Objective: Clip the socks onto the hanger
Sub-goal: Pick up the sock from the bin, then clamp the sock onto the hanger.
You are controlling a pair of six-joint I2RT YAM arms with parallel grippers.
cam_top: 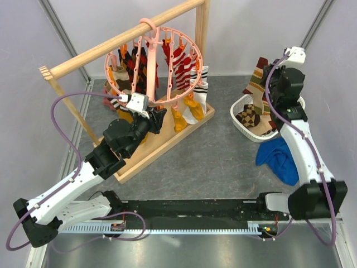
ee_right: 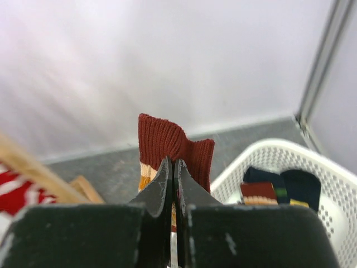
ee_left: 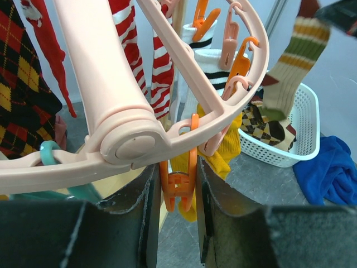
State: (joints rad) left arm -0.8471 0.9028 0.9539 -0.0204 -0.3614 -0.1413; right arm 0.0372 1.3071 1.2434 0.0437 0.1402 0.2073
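The left arm stretches from its base at the near left corner diagonally toward the far middle, elbow low over the desk, wrist raised. Its tool points far and level, its two fingers parted with only a narrow gap between them. The right arm rises from its base at the near right, forearm running far and up, wrist bent over at the top. Its tool has both fingers pressed together, pinching cloth.

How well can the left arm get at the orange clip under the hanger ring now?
Probably well: the left tool already has the orange clip between its fingers, nothing blocking it below the hanger.
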